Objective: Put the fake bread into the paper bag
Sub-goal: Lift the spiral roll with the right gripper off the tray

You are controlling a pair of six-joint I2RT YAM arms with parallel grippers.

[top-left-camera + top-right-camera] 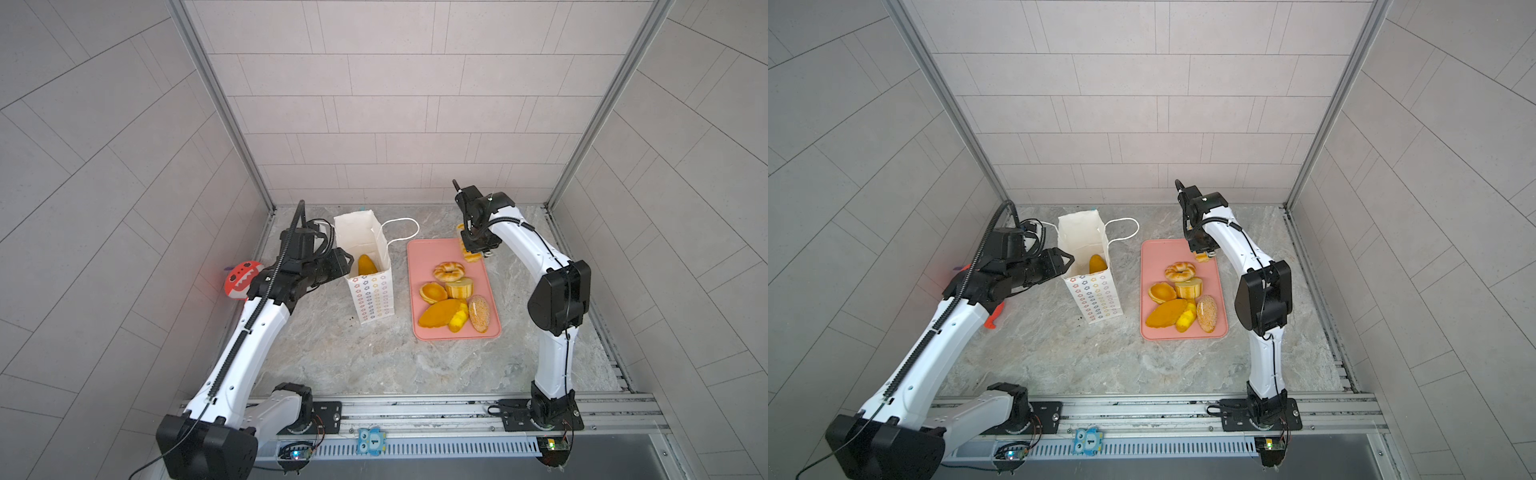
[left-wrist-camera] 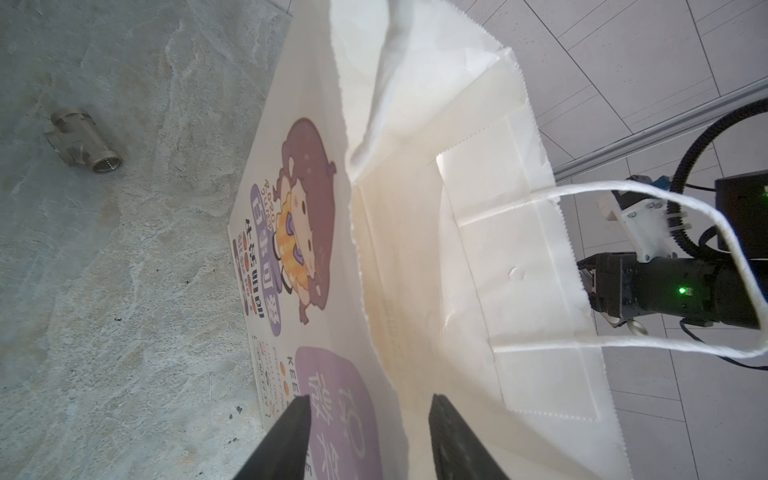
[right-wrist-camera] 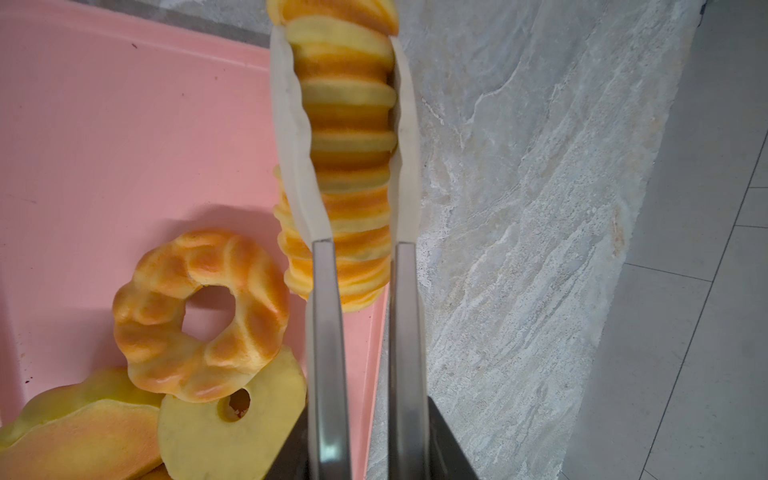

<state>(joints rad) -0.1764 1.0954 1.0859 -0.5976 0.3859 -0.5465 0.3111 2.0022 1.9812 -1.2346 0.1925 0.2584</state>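
My right claw was clamped on a pair of steel tongs, and their white tips pinched a ridged, orange-and-yellow striped toy loaf along its length. The loaf hung at the far right corner of the flat pink rectangular tray, partly over the grey marbled surface. Whether it had cleared the tray I could not tell.

Just beside it on the tray lay a glossy twisted ring pastry, leaning on a pale round cake. In a top view, four more golden pieces were bunched toward the near end.

My left claw was spread at the mouth of the tall white paper bag with the cartoon girl print. One finger was outside the printed wall and one inside, not visibly gripping it. The bag stood upright, left of the tray and apart from it, with one orange piece already at its bottom.

The step in hand, as I judged it, was the pick-up of the ridged loaf. The next move called for a lift clear of the ring and a carry leftward past the white cord handle. Release should come only with the loaf end-first over the opening, since the mouth looked narrow.
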